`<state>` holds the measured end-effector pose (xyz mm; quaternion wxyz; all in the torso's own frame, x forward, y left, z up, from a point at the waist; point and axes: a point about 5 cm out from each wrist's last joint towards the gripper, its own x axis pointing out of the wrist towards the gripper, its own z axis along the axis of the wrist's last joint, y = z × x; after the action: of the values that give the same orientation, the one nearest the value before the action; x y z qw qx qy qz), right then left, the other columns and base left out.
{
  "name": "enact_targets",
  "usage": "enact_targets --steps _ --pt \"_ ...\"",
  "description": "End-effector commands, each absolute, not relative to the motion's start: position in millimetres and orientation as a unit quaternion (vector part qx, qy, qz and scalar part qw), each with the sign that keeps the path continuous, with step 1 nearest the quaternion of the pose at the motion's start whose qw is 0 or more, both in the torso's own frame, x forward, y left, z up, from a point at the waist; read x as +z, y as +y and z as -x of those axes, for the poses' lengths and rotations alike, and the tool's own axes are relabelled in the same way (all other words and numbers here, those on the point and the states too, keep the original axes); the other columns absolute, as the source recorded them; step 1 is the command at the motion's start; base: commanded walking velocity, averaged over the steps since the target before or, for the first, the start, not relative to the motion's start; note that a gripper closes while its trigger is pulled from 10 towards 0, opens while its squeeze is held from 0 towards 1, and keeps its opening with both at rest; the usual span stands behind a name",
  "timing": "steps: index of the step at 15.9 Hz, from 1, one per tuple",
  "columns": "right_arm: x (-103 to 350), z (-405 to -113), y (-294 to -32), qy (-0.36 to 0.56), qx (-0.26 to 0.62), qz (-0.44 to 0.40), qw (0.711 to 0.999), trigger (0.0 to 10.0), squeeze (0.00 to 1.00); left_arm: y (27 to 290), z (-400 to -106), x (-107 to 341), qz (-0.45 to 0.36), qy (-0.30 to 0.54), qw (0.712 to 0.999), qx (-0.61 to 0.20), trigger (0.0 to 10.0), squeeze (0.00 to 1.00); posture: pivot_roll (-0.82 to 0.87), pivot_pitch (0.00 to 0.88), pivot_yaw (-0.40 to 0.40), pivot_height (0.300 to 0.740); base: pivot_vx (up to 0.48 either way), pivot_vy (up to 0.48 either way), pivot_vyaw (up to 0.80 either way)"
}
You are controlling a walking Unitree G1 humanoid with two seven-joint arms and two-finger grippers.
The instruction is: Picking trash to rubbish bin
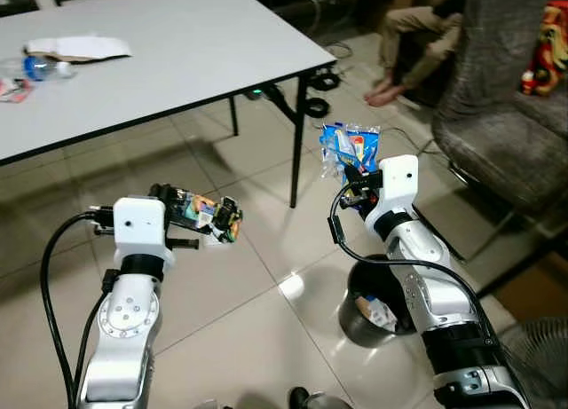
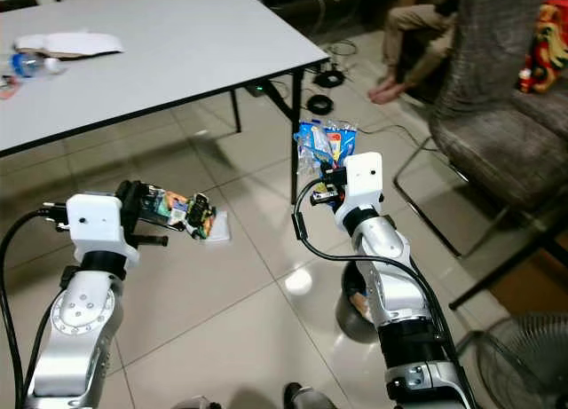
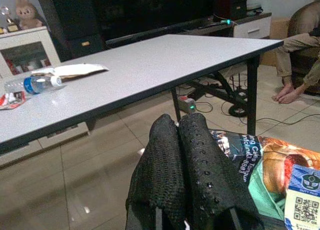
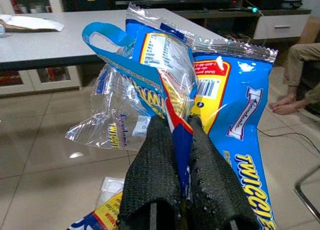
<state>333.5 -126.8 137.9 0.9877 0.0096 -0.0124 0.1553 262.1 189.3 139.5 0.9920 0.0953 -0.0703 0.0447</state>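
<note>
My left gripper [image 1: 191,207] is raised at chest height and shut on a dark snack packet [image 1: 216,217] with green and orange print; the left wrist view shows the packet [image 3: 270,170] beside the closed fingers [image 3: 200,165]. My right gripper [image 1: 355,174] is shut on a blue and clear crinkled wrapper [image 1: 348,146], whose blue print [image 4: 225,95] fans out above the fingers [image 4: 152,175]. A round metal rubbish bin [image 1: 355,318] stands on the tiled floor under my right forearm, with some trash inside.
A white table [image 1: 204,45] stands ahead on the left, carrying a plastic bottle [image 1: 46,67], a flat paper wrapper [image 1: 78,46] and a small red wrapper [image 1: 11,89]. A white scrap [image 2: 218,224] lies on the floor. A grey armchair [image 1: 497,134] and a seated person's legs [image 1: 417,36] are at the right.
</note>
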Motion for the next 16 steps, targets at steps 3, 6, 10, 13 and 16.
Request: enact_targets --steps 3,6,10,13,16 --pt "139.8 -333.7 -124.9 -0.013 0.159 -0.008 0.987 10.0 0.00 197.7 -263.7 133.5 -0.088 -0.048 0.993 0.061 10.0 0.00 -0.05 0.115 -0.013 0.740 0.000 0.000 -0.79" --pt "138.5 -333.1 -123.0 -0.010 0.163 -0.008 0.987 10.0 0.00 201.0 -264.0 129.1 -0.084 -0.035 0.993 0.068 10.0 0.00 -0.05 0.118 -0.016 0.740 0.000 0.000 -0.79" --pt "138.5 -331.8 -123.1 -0.009 0.164 -0.008 0.986 10.0 0.00 201.5 -265.3 130.2 -0.075 -0.032 0.994 0.071 10.0 0.00 -0.05 0.126 -0.015 0.740 0.000 0.000 -0.79" --pt "138.0 -331.6 -123.1 -0.007 0.164 -0.008 0.986 10.0 0.00 201.8 -267.2 132.1 -0.065 -0.033 0.995 0.072 10.0 0.00 -0.05 0.128 -0.015 0.740 0.000 0.000 -0.79" --pt "137.5 -331.3 -122.8 -0.006 0.164 -0.008 0.986 10.0 0.00 202.5 -267.6 129.5 -0.051 -0.024 0.996 0.072 10.0 0.00 -0.05 0.130 -0.015 0.740 0.000 0.000 -0.79"
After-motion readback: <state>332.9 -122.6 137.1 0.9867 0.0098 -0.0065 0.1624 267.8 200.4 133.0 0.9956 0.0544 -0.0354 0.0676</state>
